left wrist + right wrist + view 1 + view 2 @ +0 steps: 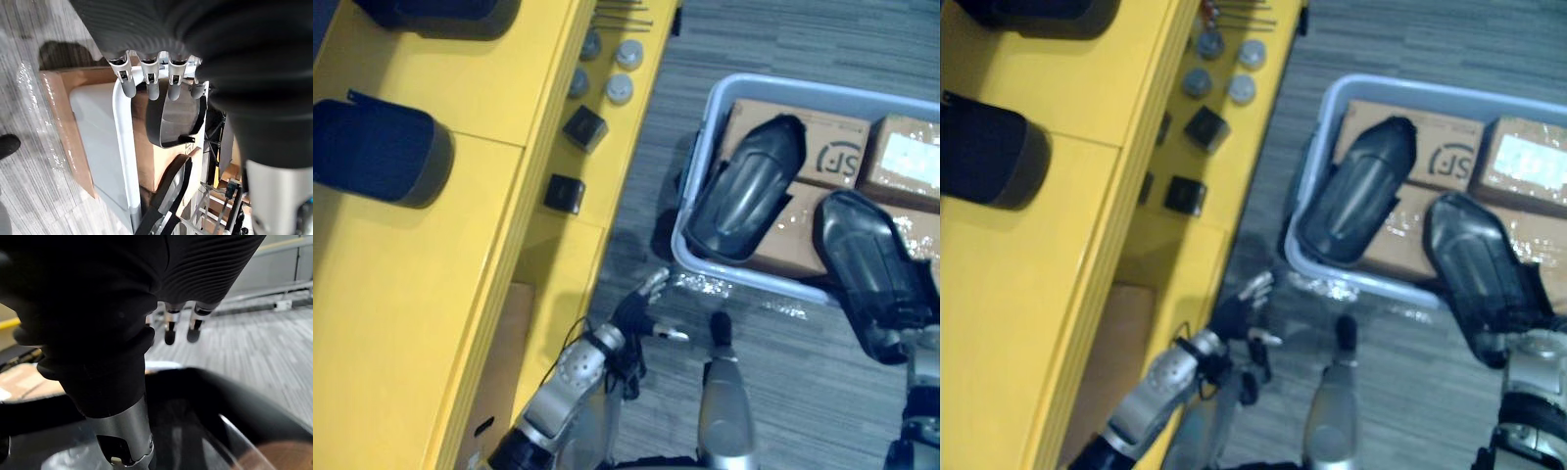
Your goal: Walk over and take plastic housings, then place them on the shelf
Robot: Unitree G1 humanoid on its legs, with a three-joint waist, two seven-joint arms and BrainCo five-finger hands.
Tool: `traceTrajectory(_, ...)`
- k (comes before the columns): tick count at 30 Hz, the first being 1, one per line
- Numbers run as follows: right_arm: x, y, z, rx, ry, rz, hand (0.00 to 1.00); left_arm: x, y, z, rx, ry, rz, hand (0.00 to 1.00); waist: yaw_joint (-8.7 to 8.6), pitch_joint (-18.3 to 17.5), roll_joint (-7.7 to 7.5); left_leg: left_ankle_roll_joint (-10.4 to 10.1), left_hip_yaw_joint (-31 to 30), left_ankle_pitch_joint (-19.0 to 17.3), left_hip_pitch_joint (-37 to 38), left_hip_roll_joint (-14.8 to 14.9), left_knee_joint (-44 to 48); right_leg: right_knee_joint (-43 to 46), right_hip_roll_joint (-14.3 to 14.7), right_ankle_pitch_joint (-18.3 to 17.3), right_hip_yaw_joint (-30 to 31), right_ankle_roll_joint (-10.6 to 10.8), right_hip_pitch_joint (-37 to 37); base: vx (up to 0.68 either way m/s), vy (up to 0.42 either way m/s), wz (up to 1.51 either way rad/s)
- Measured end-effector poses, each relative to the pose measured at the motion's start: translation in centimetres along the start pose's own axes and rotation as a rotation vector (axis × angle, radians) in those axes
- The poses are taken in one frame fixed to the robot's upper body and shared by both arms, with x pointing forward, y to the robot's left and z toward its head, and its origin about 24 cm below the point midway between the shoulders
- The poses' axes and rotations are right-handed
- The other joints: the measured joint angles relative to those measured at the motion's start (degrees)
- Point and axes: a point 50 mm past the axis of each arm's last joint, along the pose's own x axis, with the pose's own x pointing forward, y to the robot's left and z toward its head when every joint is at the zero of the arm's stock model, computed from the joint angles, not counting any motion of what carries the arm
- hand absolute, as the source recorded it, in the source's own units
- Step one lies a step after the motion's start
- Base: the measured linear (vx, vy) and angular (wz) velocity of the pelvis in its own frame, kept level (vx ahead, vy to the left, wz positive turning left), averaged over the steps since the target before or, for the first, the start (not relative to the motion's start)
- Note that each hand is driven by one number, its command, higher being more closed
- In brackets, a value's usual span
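Note:
Two dark plastic housings are at a pale blue bin (734, 90) on the floor. One housing (749, 191) lies inside on cardboard boxes. The other housing (867, 269) sticks out over the bin's near rim, and my right hand (98, 333) is open at it, thumb (124, 431) near its glossy shell. My left hand (636, 305) hangs open and holds nothing, between the yellow shelf (411, 294) and the bin. The left wrist view looks past its fingers (149, 84) at the bin's rim (124, 147) and the lying housing (178, 117).
Two more dark housings (377, 152) (440, 15) rest on the shelf top. A lower ledge carries black cubes (584, 127), grey round caps (620, 88) and thin rods. Cardboard boxes (822, 147) fill the bin. Grey carpet lies between shelf and bin.

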Motion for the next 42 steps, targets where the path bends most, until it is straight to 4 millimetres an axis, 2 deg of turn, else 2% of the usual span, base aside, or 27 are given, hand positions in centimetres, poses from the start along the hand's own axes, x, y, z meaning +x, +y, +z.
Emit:
traceTrajectory(6,0.6,-0.8,0.7,0.004,-0.014,-0.025,0.00,0.0,0.2,0.0,-0.007,-0.001,0.006,0.00,1.07,-0.44,1.37,0.09,-0.97,0.05,-1.59,-0.38,0.55,-0.06,-0.40,0.00,-1.21,0.00,-0.68,0.00,0.001,0.10)
traceTrajectory(8,0.6,-0.8,1.5,0.025,-0.027,-0.050,0.00,-0.1,0.2,-0.1,-0.008,0.004,0.008,0.00,1.35,-0.51,1.92,0.20,-1.19,0.13,-2.53,-0.52,0.75,0.01,-0.54,0.04,-1.43,0.06,-1.39,0.01,0.008,0.06)
traceTrajectory(12,0.8,-1.4,2.5,0.042,-0.045,-0.100,0.00,-0.1,0.2,-0.3,-0.012,0.010,0.016,0.00,1.40,-0.48,2.05,0.27,-1.37,0.16,-3.00,-0.96,0.76,0.21,-0.93,0.28,-1.42,0.45,-1.86,0.01,0.012,0.03)
traceTrajectory(17,1.0,-2.0,2.7,0.007,-0.054,-0.124,0.00,-0.2,0.6,-0.2,-0.011,0.007,0.047,0.00,1.48,-0.46,2.09,0.32,-1.76,0.12,-3.71,-1.28,1.03,0.21,-1.13,0.23,-1.43,0.36,-2.22,0.00,0.019,0.05)
traceTrajectory(18,1.0,-2.0,2.7,-0.014,-0.048,-0.122,1.00,-0.2,0.8,-0.2,-0.011,0.005,0.057,0.00,1.76,-0.41,2.20,0.31,-1.81,0.11,-4.20,-1.28,1.26,0.29,-1.13,0.23,-1.43,0.36,-2.64,0.00,0.000,0.00)
traceTrajectory(21,1.3,-3.1,3.0,-0.090,-0.055,-0.134,1.00,-0.2,1.0,-0.1,-0.016,0.000,0.081,0.00,2.01,0.20,3.65,0.55,-2.32,-0.06,-4.98,-1.31,2.27,0.70,-1.13,0.24,-1.78,0.36,-2.81,-0.01,0.012,0.08)
traceTrajectory(24,1.5,-3.8,3.3,-0.206,-0.064,-0.132,1.00,-0.2,1.1,-0.1,-0.018,0.000,0.095,0.00,2.61,0.42,4.16,0.66,-2.47,-0.16,-5.05,-1.26,2.64,0.98,-1.12,0.14,-1.99,0.20,-2.78,0.00,0.000,0.00)
traceTrajectory(30,1.6,-3.8,3.0,-0.367,-0.051,-0.092,1.00,-0.7,1.9,-0.3,-0.061,0.000,0.141,0.00,2.56,0.45,4.17,0.66,-2.58,-0.16,-5.33,-1.21,2.82,0.97,-1.08,-0.21,-2.27,-0.38,-2.89,0.00,-0.001,0.01)
traceTrajectory(35,1.5,-3.5,1.6,-0.494,-0.014,-0.030,1.00,-1.0,3.0,-0.1,-0.055,-0.018,0.182,0.00,2.56,0.66,4.04,0.77,-2.69,-0.24,-7.07,-1.01,3.71,0.80,-0.94,0.16,-2.48,-0.68,-4.06,0.00,0.000,0.00)
traceTrajectory(42,1.2,-2.5,0.6,-0.519,0.002,0.011,1.00,-1.3,4.0,0.3,-0.073,-0.046,0.221,0.00,2.58,0.86,3.75,0.87,-2.64,-0.31,-7.02,-0.78,3.98,0.74,-0.88,0.33,-2.49,-1.26,-3.89,0.00,0.000,0.00)
